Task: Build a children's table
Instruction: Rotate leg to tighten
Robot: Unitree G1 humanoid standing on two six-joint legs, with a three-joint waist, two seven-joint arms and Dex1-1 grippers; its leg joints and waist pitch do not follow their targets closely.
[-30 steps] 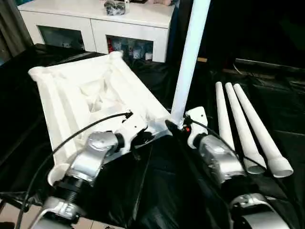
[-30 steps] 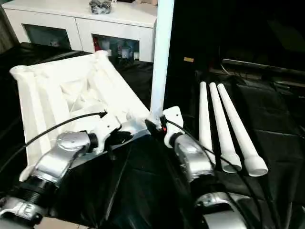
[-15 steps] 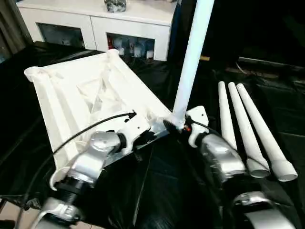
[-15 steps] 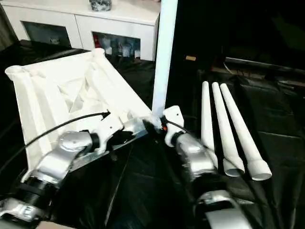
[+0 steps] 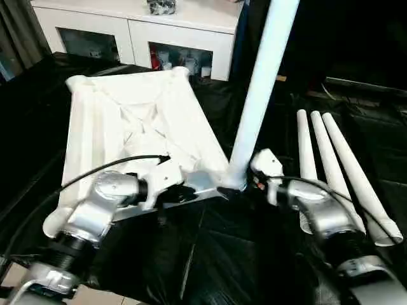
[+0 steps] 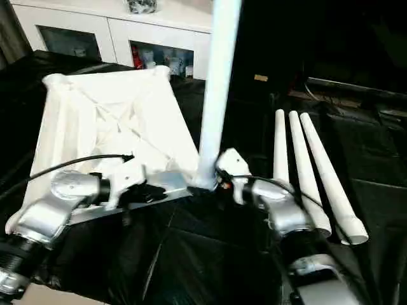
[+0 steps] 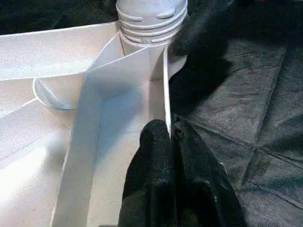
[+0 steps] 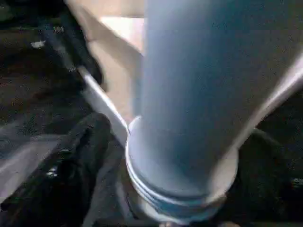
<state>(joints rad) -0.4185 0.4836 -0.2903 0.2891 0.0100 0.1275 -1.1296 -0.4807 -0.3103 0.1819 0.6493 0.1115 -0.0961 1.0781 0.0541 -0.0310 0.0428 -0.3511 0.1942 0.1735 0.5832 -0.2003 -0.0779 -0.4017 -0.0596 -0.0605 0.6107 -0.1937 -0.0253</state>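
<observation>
With the left jaws (image 7: 170, 142) pinched on the stiff, light tabletop (image 5: 137, 124) rim and the right jaws (image 5: 245, 184) standing open around the upright leg (image 5: 257, 108), grip that smooth tube near its socket.

Blk sheet (image 5: 210, 254): tabletop (image 5: 127, 127), 3 legs (image 5: 337, 165).

A white cabinet (image 5: 137, 28) with glass doors stands behind the black sheet (image 5: 216, 254).
</observation>
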